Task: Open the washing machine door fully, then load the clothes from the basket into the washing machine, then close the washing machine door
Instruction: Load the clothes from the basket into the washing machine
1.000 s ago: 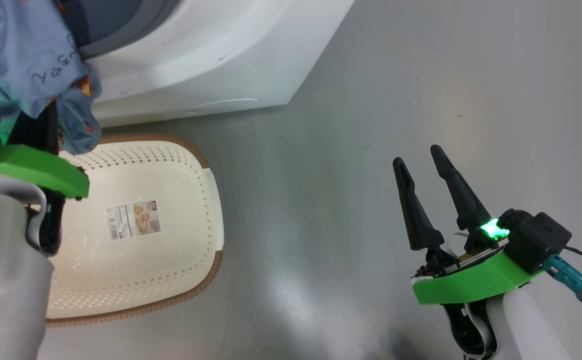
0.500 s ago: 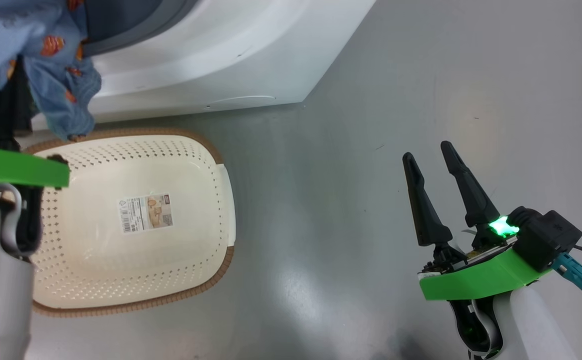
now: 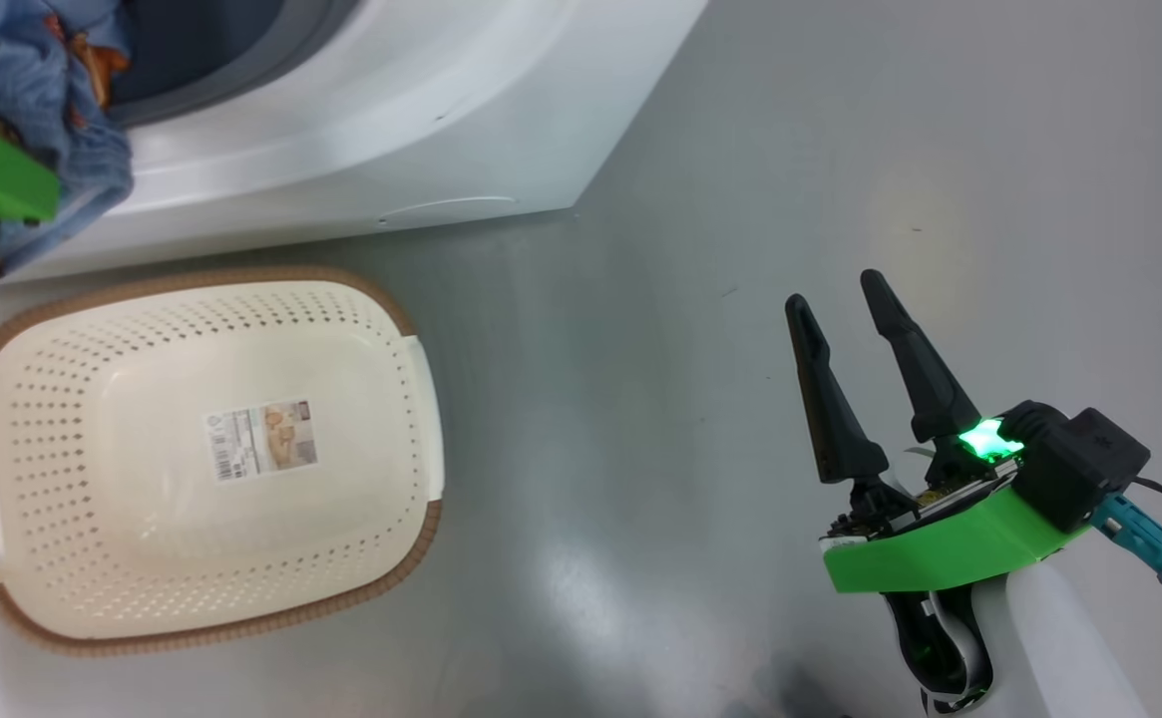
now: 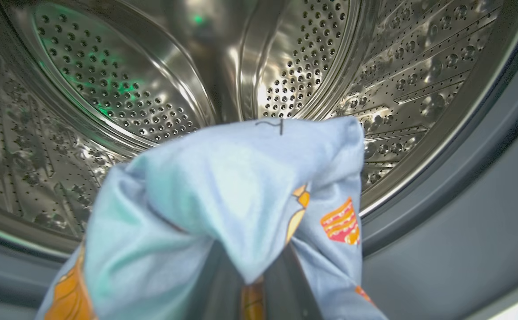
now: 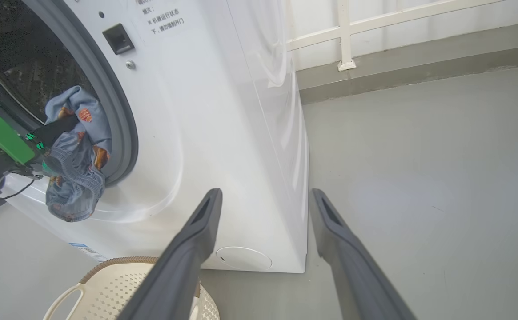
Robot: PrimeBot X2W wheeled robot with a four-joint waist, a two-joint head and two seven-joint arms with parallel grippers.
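Note:
My left gripper (image 5: 56,130) is shut on the clothes (image 3: 52,90), a light blue bundle with orange prints. It holds them at the mouth of the washing machine (image 3: 361,110). In the left wrist view the clothes (image 4: 223,186) drape over my fingers, just in front of the steel drum (image 4: 152,89) and grey gasket (image 4: 463,213). Part of the bundle (image 5: 74,178) hangs below the opening's lower rim. The cream basket (image 3: 361,399) stands on the floor before the machine with only a label (image 3: 261,439) in it. My right gripper (image 3: 837,292) is open over the floor, holding nothing. The washing machine door is open, its edge in view at the left of the right wrist view.
Bare grey floor (image 3: 740,150) lies to the right of the machine and basket. In the right wrist view a white railing (image 5: 343,35) and a low kerb run behind the machine. A round cover (image 5: 244,258) sits low on the machine's front.
My left gripper has carried the clothes up from over the basket towards the drum opening, uncovering the basket's left side. The right gripper has stayed open in place. The camera shifted slightly.

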